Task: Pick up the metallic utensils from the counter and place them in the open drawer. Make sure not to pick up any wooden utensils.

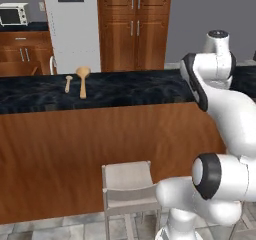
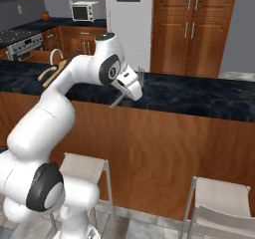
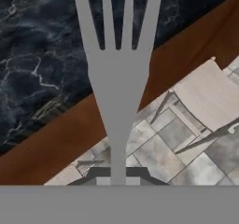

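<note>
Tabletop: dark marbled slab across mid frame.
Pincer: clamped on metal fork; fork fills centre of hand view, tines up, over tabletop edge, stool and floor tiles beneath.
Step, judged: fork lifted, carry under way. Next: locate open drawer, lower, release.
Wooden spoon and shorter wooden utensil, upper left: leave.
Obstruction: stools below.
</note>
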{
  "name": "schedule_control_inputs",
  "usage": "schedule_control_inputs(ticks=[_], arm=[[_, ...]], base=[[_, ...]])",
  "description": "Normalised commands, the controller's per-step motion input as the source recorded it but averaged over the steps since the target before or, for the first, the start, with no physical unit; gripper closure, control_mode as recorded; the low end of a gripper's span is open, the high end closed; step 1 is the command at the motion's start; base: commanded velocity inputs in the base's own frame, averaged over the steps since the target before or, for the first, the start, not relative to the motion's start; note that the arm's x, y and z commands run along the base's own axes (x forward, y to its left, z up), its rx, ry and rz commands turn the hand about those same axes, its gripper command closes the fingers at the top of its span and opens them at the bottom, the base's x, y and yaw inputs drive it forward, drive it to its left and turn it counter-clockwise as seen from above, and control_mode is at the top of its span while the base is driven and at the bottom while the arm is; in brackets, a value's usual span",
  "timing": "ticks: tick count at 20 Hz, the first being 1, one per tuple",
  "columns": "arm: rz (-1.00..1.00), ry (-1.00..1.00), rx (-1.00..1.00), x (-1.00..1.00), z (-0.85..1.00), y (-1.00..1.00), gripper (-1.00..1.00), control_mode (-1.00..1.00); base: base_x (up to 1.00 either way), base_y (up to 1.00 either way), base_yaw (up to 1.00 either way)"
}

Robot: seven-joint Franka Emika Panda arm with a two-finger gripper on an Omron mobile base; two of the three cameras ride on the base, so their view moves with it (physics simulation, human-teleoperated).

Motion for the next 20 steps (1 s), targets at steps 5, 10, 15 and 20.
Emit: schedule_control_inputs(ticks=[5, 10, 15, 20], arm=[[0.01, 0.11, 0.00, -0.74, 0.26, 0.32, 1.00, -1.00], [0.01, 0.03, -0.01, -0.32, -0.20, 0.58, 1.00, -1.00], [0.08, 0.00, 0.00, -0.32, -0.31, 0.40, 1.00, -1.00], [0.08, 0.00, 0.00, -0.43, -0.15, 0.05, 1.00, 1.00]], base=[[0.00, 0.00, 0.00], [0.00, 0.00, 0.00], [0.00, 0.00, 0.00], [-0.34, 0.00, 0.04]])
